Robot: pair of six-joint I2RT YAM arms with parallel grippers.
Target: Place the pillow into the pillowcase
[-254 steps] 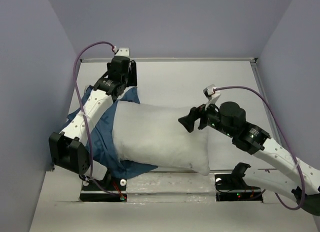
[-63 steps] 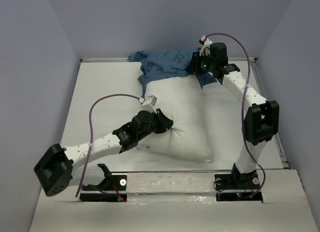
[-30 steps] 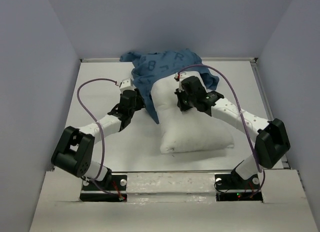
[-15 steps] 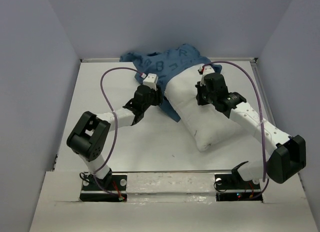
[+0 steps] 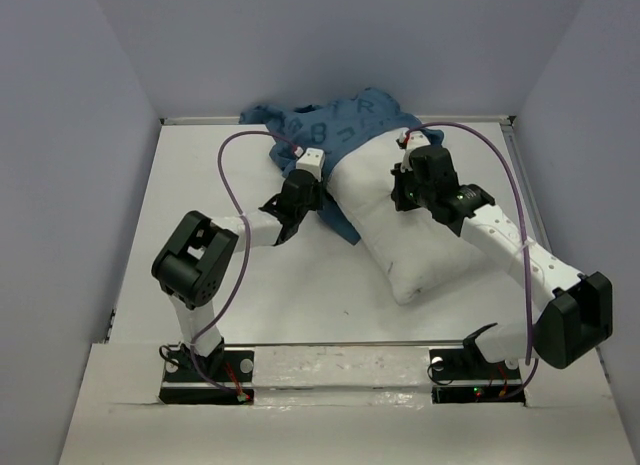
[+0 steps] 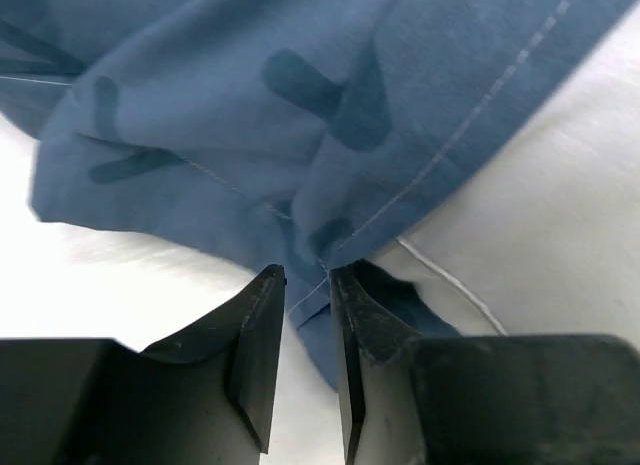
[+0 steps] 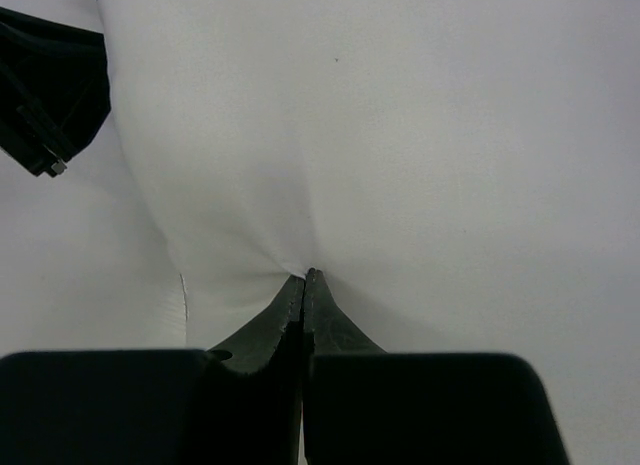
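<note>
The white pillow (image 5: pixel 425 240) lies slanted across the table, its far end inside the dark blue pillowcase (image 5: pixel 335 120) bunched at the back wall. My right gripper (image 5: pixel 402 195) is shut, pinching a pucker of the pillow (image 7: pixel 400 135) at its tips (image 7: pixel 305 275). My left gripper (image 5: pixel 312 203) is at the pillowcase's left lower edge. In the left wrist view its jaws (image 6: pixel 308 283) stand a narrow gap apart, with the stitched hem of the pillowcase (image 6: pixel 250 105) reaching between the tips and the pillow (image 6: pixel 540 215) to the right.
White table (image 5: pixel 200 185) with a raised rim, boxed in by lilac walls. The left arm's elbow (image 5: pixel 190 265) sits at the front left and the right arm's elbow (image 5: pixel 570 320) at the front right. The arm bases (image 5: pixel 340 370) line the near edge.
My left gripper has narrowed around the pillowcase hem and its elbow has shifted slightly right. The right gripper and pillow have both moved, and that gripper has shut.
</note>
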